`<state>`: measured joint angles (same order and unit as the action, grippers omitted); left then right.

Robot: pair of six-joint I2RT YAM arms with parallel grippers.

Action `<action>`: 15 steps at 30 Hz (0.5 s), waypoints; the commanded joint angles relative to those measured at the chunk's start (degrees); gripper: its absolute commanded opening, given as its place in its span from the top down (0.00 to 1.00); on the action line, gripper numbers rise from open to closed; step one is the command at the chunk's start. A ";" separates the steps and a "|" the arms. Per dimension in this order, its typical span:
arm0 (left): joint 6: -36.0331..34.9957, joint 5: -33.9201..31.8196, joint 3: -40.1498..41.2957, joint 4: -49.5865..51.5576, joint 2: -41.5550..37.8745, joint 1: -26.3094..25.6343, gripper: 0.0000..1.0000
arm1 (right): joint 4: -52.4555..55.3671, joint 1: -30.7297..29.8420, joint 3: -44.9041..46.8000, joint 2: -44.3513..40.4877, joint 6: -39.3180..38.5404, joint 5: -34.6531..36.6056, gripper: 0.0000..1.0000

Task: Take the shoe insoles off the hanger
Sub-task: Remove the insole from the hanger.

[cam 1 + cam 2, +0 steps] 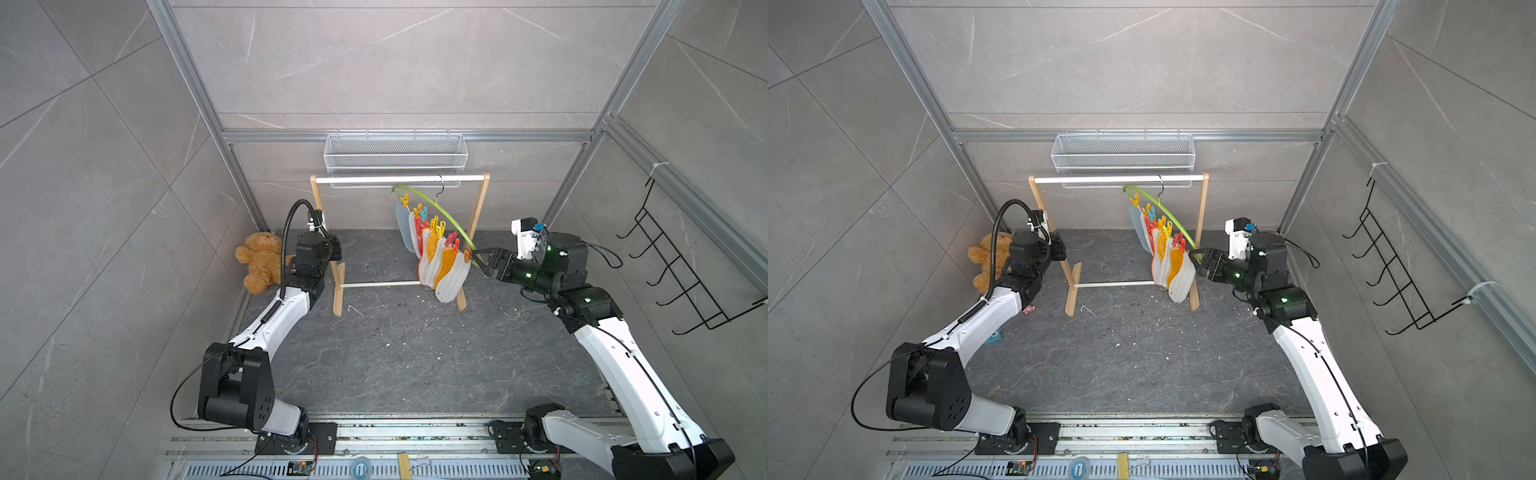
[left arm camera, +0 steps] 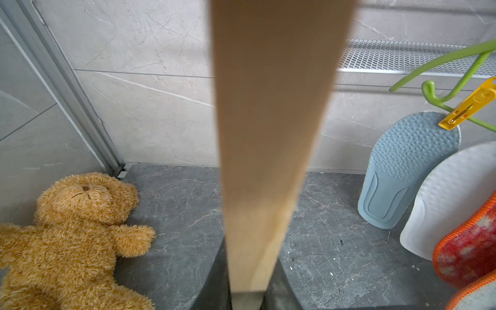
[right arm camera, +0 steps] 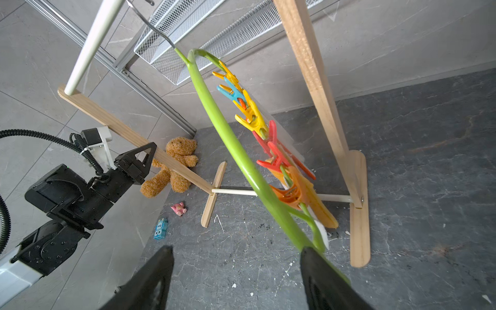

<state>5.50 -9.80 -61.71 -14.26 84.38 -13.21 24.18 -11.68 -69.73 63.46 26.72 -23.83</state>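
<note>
Holding my right gripper [image 1: 480,262] wide apart, I see one finger [image 3: 319,279] touching the thin lime-green curved plastic hanger [image 1: 440,210], hung at one o'clock with flat foot-shaped shoe insoles [image 1: 446,274] clipped on; left gripper [image 3: 146,157] clamps the wooden rail frame [image 2: 268,134].

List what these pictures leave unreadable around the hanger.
- Insole count: in both top views the shoe insoles overlap in one bunch.
- Near end of the hanger: right wrist view, behind a finger of the right gripper.
- Fingers of the left gripper: left wrist view, only dark blurs beside the wooden post.
</note>
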 commanded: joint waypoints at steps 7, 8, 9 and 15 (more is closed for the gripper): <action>6.35 1.80 0.47 6.49 -1.32 -0.50 0.37 | 3.45 -0.27 -4.82 0.44 -4.27 4.15 0.22; 6.60 1.42 1.18 6.42 -2.26 -0.50 0.28 | 3.88 -0.27 -5.24 0.43 -4.52 5.50 0.20; 6.92 0.92 1.95 6.43 -3.36 -0.50 0.23 | 4.23 -0.27 -5.55 0.43 -4.82 6.97 0.19; 8.55 -1.65 7.64 7.10 -12.39 -0.50 0.21 | 4.70 -0.27 -6.91 2.37 -4.46 6.10 0.14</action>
<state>12.05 -9.37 -55.13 -6.87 78.22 -13.78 27.38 -11.66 -75.02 64.38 22.85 -17.58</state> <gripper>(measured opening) 0.789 0.861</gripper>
